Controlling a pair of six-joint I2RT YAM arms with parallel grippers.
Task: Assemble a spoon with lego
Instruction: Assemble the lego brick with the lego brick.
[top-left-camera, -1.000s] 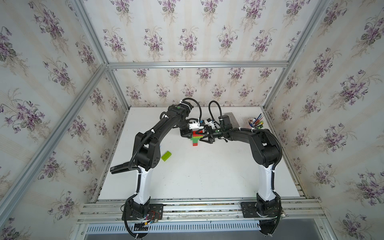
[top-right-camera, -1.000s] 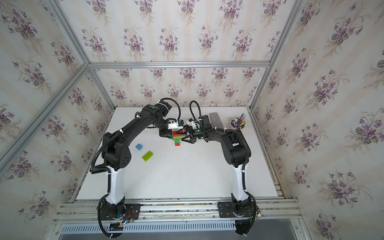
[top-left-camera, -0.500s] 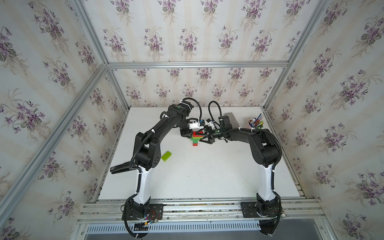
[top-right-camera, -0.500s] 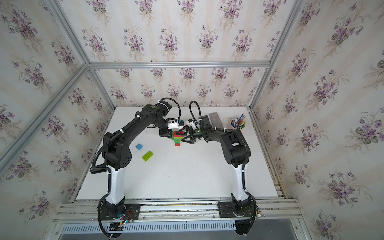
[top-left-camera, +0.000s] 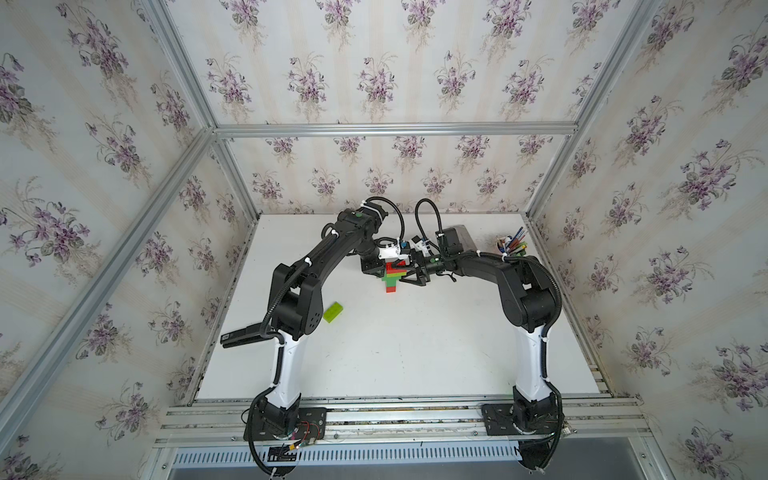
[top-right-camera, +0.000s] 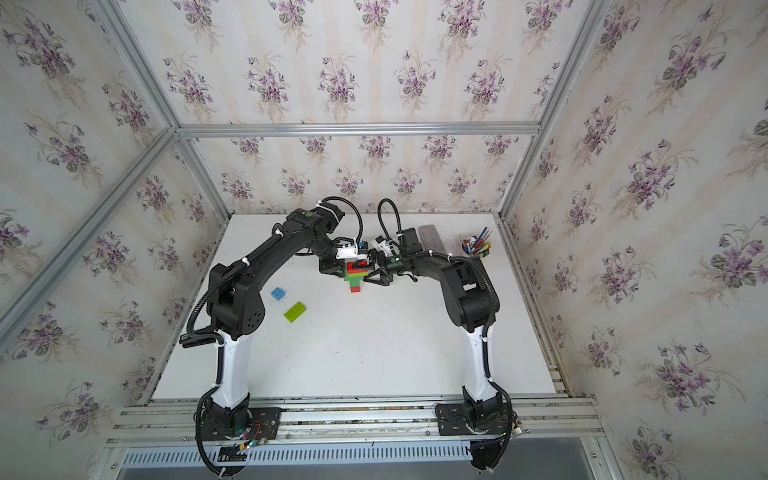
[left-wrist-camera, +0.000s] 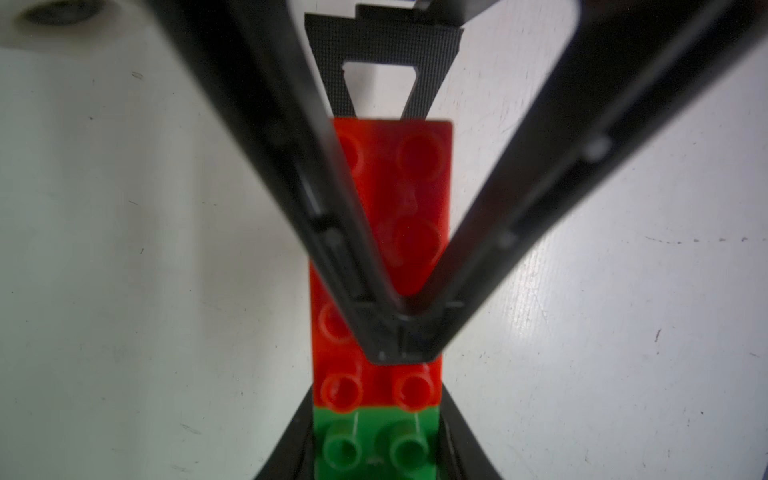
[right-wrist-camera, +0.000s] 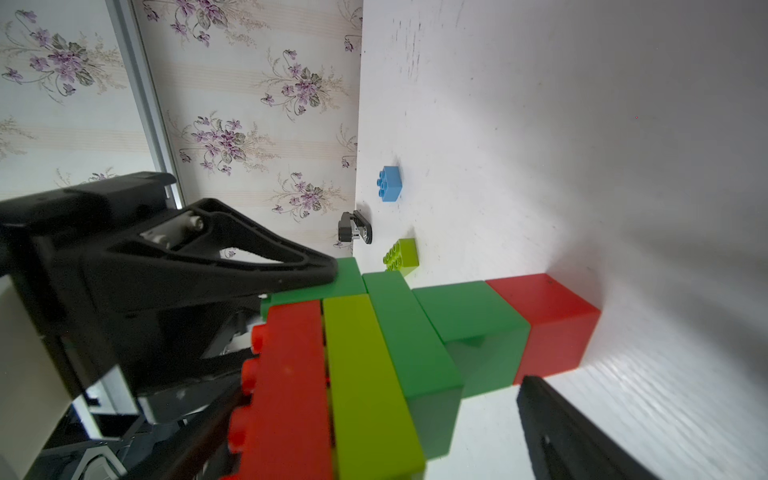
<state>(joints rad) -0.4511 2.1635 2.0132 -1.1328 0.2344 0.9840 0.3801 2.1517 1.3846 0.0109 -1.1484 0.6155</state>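
Observation:
The spoon (top-left-camera: 390, 277) (top-right-camera: 355, 276) stands upright on the white table, far of the middle. Its head shows red, lime and green stripes (right-wrist-camera: 374, 353), and a narrow green-and-red stem (right-wrist-camera: 540, 324) points down to the table. My left gripper (top-left-camera: 380, 266) (left-wrist-camera: 376, 449) reaches in from the far side and is shut on a green brick (left-wrist-camera: 374, 440) at the head's end, beside the studded red brick (left-wrist-camera: 399, 174). My right gripper (top-left-camera: 409, 274) (right-wrist-camera: 374, 436) comes from the right and stands open, one finger on each side of the head.
A loose lime brick (top-right-camera: 295, 311) (right-wrist-camera: 401, 253) and a small blue brick (top-right-camera: 278, 294) (right-wrist-camera: 390, 183) lie left of the build; in a top view the left arm hides the blue one. A grey block (top-right-camera: 432, 241) and a bundle of pens (top-right-camera: 478, 245) sit at the far right.

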